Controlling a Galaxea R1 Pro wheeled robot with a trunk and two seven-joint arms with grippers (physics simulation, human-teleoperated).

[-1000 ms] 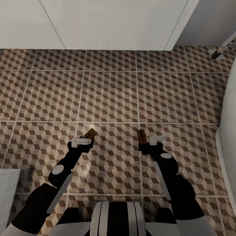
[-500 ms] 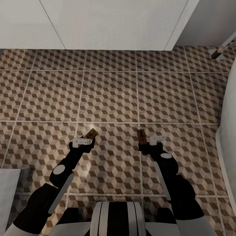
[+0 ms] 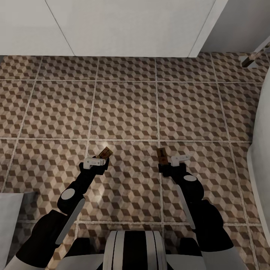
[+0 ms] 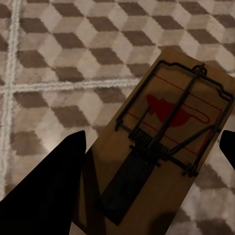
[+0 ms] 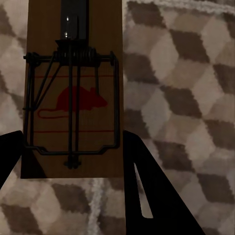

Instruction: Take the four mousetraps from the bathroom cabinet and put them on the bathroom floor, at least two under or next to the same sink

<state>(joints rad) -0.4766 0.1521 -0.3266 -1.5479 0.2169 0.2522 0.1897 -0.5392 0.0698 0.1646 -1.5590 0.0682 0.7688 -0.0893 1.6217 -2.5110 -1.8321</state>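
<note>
I hold two mousetraps above the cube-patterned bathroom floor point(image 3: 123, 108). My left gripper point(image 3: 100, 159) point(image 4: 152, 137) is shut on a small brown wooden mousetrap point(image 3: 104, 152) point(image 4: 169, 115) with a red mouse print and dark wire. My right gripper point(image 3: 167, 160) point(image 5: 72, 134) is shut on a second mousetrap point(image 3: 162, 154) point(image 5: 73, 98) of the same kind. Both traps are gripped across their width, a little above the tiles. The white vanity point(image 3: 112, 26) stands just ahead; its sink basin is out of view, as is the wooden cabinet.
The white bathtub's curved side point(image 3: 262, 150) rises along the right edge. A thin white-and-brown object point(image 3: 255, 56) lies at the far right by the vanity's corner. A pale flat object point(image 3: 11, 210) sits low on the left. Open tiles stretch between the grippers and the vanity.
My left arm has edged slightly to the right with its mousetrap. The right arm and its mousetrap have not moved.
</note>
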